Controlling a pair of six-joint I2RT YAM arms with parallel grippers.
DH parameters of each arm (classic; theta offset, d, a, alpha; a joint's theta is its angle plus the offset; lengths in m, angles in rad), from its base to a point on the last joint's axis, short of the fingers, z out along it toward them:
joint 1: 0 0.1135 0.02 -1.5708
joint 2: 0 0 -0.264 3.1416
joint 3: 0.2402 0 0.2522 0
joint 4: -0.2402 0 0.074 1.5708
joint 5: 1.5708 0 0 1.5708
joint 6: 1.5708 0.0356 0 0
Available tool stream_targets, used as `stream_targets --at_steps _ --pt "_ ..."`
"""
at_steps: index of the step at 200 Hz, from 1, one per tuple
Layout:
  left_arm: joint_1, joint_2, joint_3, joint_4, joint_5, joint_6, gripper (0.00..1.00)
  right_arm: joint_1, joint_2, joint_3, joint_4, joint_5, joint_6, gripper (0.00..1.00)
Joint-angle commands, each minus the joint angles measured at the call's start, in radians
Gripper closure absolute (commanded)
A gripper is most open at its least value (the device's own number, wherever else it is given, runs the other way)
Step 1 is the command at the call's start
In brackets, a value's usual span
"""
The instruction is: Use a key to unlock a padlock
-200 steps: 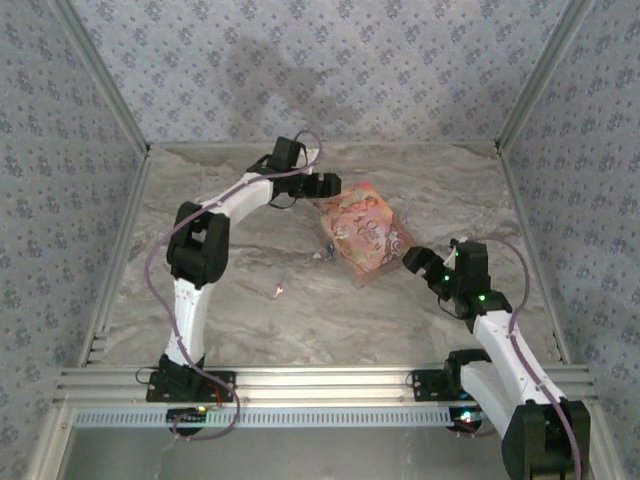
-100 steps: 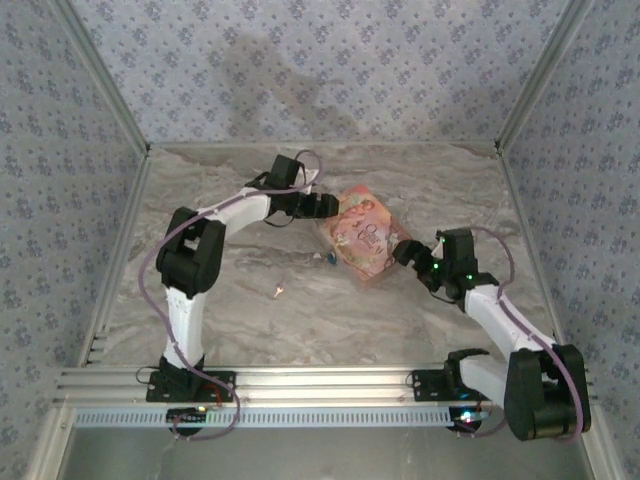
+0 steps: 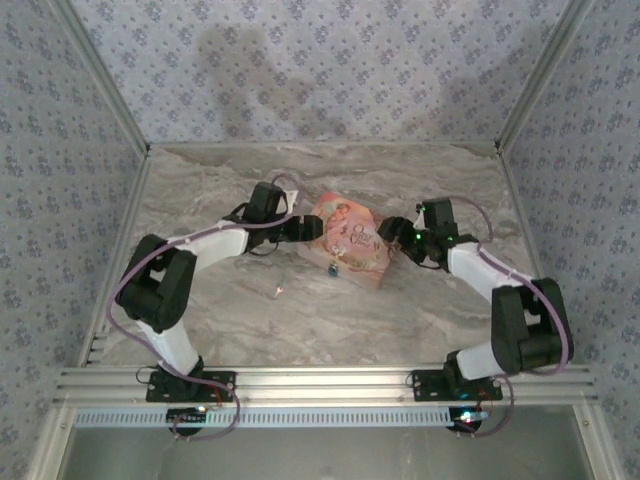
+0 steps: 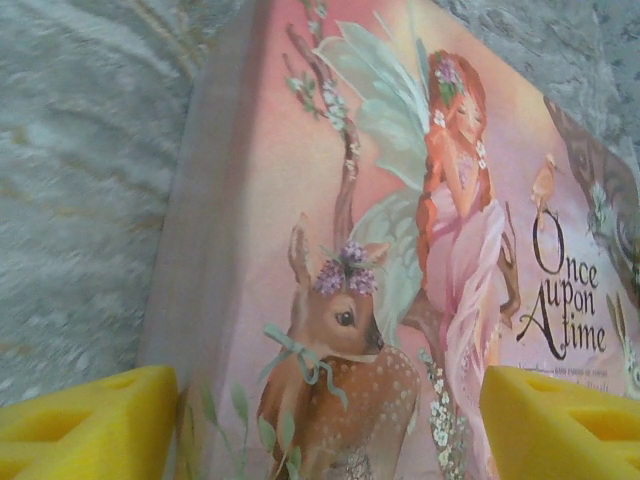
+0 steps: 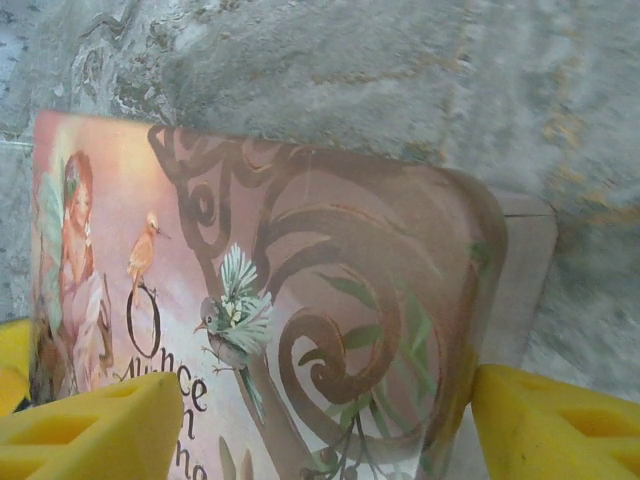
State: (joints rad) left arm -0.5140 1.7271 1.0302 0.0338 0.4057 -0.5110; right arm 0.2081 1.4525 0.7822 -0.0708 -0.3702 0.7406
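Note:
The padlock (image 3: 332, 268) is a tiny dark blue-grey lump hanging on the front of the pink printed box (image 3: 352, 238). The key (image 3: 277, 291), a tiny pale sliver, lies alone on the table to the padlock's left. My left gripper (image 3: 312, 228) is at the box's left end and my right gripper (image 3: 392, 232) at its right end. In the left wrist view the left gripper (image 4: 325, 390) is open, its yellow fingers (image 4: 90, 425) wide apart before the box (image 4: 400, 200). In the right wrist view the right gripper (image 5: 325, 395) is open too, facing the box (image 5: 300, 250).
The marble table (image 3: 300, 320) is walled by patterned panels on three sides. An aluminium rail (image 3: 320, 385) carrying both arm bases runs along the near edge. Open marble stretches in front of the box and behind it.
Both arms moved sideways at the box's two ends. The box slid left and turned a little, and the padlock shifted slightly nearer. The right jaws narrowed somewhat.

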Motion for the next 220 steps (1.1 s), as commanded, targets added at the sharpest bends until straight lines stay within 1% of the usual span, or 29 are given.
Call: stream_targets --at_steps 1,35,61,83,101,117,127,130,142,177,220 --pt "-0.018 -0.074 -0.059 0.086 0.013 -0.029 0.22 0.06 0.083 0.095 0.039 -0.07 -0.019 0.23" --pt "-0.019 -0.133 -0.152 0.132 -0.065 -0.064 0.21 0.091 0.245 0.258 0.025 -0.102 -0.039 0.25" --pt "-0.018 -0.129 -0.147 0.131 -0.093 -0.07 0.2 0.097 0.343 0.378 -0.016 -0.104 -0.076 0.24" --pt "-0.018 -0.12 -0.139 0.131 -0.134 -0.072 0.2 0.095 0.384 0.451 -0.043 -0.095 -0.092 0.24" --pt "-0.012 -0.116 -0.133 0.123 -0.168 -0.072 0.19 0.092 0.387 0.461 -0.062 -0.075 -0.102 0.23" --pt "-0.008 -0.123 -0.134 0.113 -0.188 -0.075 0.17 0.082 0.383 0.463 -0.086 -0.06 -0.103 0.18" --pt "-0.007 -0.133 -0.139 0.099 -0.21 -0.076 0.16 0.073 0.376 0.461 -0.099 -0.052 -0.103 0.17" --pt "-0.006 -0.138 -0.143 0.096 -0.217 -0.076 0.16 0.069 0.373 0.46 -0.103 -0.05 -0.133 0.16" --pt "-0.002 -0.161 -0.162 0.085 -0.252 -0.078 0.13 0.057 0.354 0.454 -0.117 -0.035 -0.15 0.16" --pt "0.024 -0.253 -0.214 0.052 -0.288 -0.072 0.09 0.025 0.29 0.447 -0.195 0.015 -0.197 0.14" --pt "0.032 -0.406 -0.246 -0.098 -0.346 -0.046 0.1 0.015 0.166 0.419 -0.268 0.044 -0.233 0.15"
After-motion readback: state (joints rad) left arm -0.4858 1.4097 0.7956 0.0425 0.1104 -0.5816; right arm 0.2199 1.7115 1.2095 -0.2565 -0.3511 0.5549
